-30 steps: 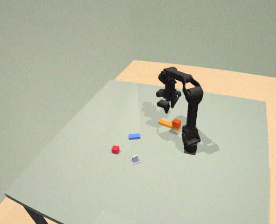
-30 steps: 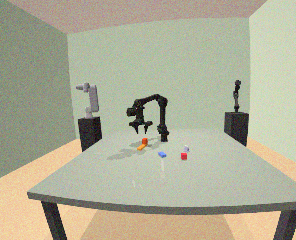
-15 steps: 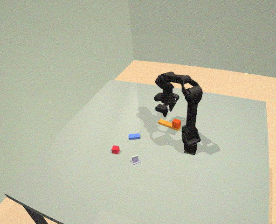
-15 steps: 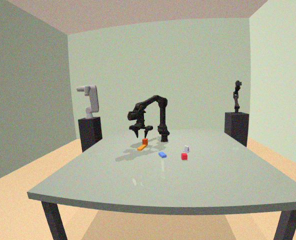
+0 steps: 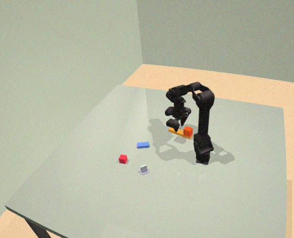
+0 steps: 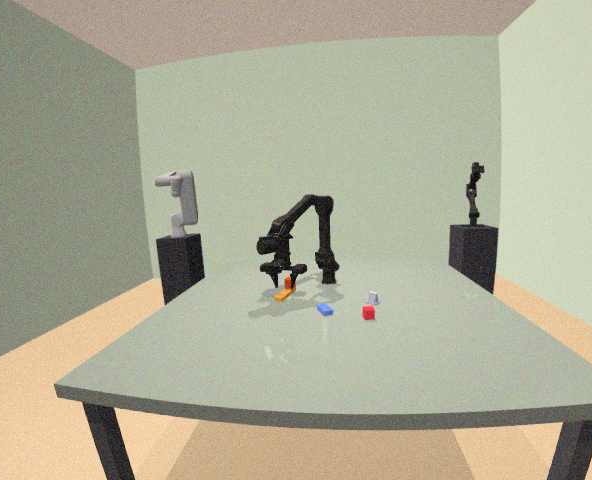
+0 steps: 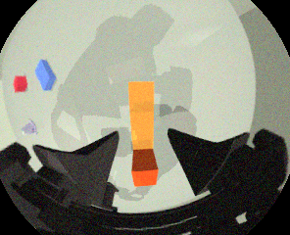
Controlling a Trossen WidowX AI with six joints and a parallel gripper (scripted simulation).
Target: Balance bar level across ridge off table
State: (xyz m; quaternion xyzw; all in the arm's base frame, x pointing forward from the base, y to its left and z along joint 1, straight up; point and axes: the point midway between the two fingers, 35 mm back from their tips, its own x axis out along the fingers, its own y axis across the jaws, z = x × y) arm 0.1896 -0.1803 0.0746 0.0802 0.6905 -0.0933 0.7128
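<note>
Bar (image 5: 177, 132) yellow-orange – end block (image 5: 187, 131) deeper orange; cube (image 5: 122, 158) red; flat block (image 5: 143, 145) blue.
</note>
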